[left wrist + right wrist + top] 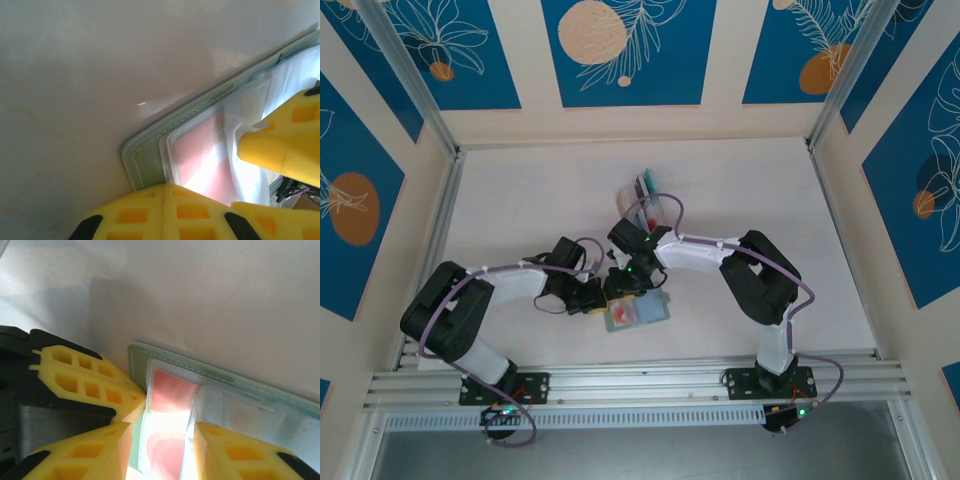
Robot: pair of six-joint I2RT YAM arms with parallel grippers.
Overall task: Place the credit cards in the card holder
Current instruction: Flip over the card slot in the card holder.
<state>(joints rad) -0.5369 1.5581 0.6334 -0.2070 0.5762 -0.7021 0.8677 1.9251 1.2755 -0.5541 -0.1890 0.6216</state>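
Closest to me, just in from the middle of the near edge of the surface (520,200), the card holder (642,313) lies folded open and flat, its clear pockets facing up. A red card (167,390) sits inside the pocket (250,125) nearest the green stitched border, so at least one card looks to be home already.

Both arms meet over it. The left gripper (167,200) has its jaws pressed together with the tips resting on the holder's corner. I take that as a hold-down, so the light wallet can't slide or flip shut while the other arm works. Whether the tips nip the cover or only lean on it, I cannot tell.

The right gripper (160,435) hovers over the pockets with its jaws spread, one finger on each side of a clear leaf. Nothing looks pinched between them. My guess is that it is letting go of a card it has just seated.

Further back, toward the middle of the far edge, the clear rack (655,205) stands upright with the other credit cards (642,184) on edge in it. Standing that way, each leaves a free rim for the jaws to take.
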